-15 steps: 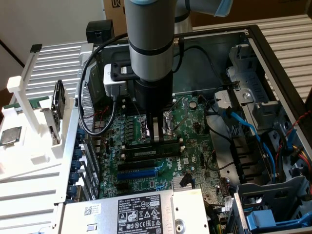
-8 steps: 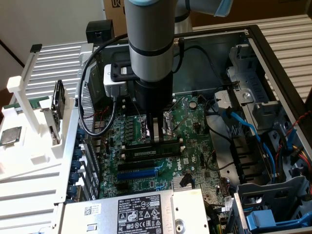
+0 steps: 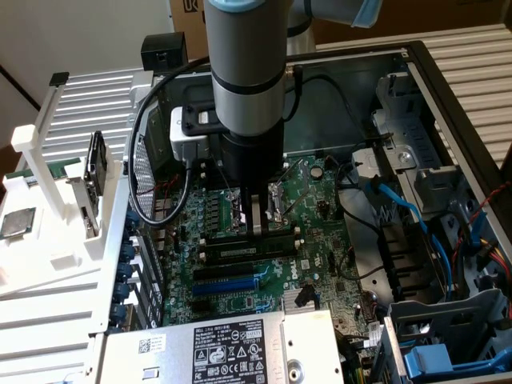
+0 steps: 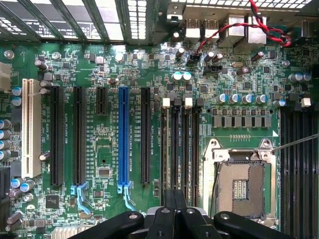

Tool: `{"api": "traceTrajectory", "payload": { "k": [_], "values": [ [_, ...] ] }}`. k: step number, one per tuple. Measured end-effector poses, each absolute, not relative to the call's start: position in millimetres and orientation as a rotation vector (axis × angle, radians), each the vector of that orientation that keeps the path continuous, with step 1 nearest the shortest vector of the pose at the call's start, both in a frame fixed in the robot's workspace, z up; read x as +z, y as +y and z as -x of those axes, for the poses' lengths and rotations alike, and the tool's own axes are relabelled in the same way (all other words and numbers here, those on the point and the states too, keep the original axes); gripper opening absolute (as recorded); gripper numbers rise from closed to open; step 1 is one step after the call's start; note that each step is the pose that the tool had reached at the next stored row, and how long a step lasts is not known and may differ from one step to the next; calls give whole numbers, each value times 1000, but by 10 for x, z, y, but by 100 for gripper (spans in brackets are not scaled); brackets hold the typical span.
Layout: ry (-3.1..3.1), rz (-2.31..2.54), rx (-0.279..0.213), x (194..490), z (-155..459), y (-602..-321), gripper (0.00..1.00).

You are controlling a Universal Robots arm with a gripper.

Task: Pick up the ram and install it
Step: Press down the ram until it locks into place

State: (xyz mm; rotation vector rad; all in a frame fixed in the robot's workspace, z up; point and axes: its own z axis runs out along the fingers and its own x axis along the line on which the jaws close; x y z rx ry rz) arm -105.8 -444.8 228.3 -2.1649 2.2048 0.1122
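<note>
Exterior view, near the middle: the ram (image 3: 62, 168), a narrow green stick, appears to stand at the memory slots under the gripper. Its long axis runs nearly level across the frame. A square silver-topped processor chip (image 3: 16, 222) sits on the white parts rack, toward the left. The gripper (image 3: 256, 228) is right at the stick, near the middle of the frame inside the open computer case (image 3: 448, 88). The arm hangs straight down over the green motherboard (image 3: 320, 216). The fingers are pressed together with nothing visible between them, and their tips are low over the black memory slots (image 3: 232, 240), which run nearly level across the frame much as the stick does. From the gripper, then, the ram lies directly below the fingertips, at the memory slots inside the case. In the wrist view the closed fingertips (image 4: 174, 196) point along the four parallel memory slots (image 4: 175, 149), with the empty processor socket (image 4: 241, 186) just beside them and a blue expansion slot (image 4: 123, 139) further off. Whether any slot under the tips already carries a module cannot be told. Judged from this, the pick-up has already been made.
</note>
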Motion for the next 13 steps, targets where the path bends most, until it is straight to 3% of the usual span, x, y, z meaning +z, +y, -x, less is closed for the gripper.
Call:
{"api": "traceTrajectory", "payload": {
  "k": [13],
  "values": [
    [2201,2161,136,2298,1059,-4458,11]
  ]
}}
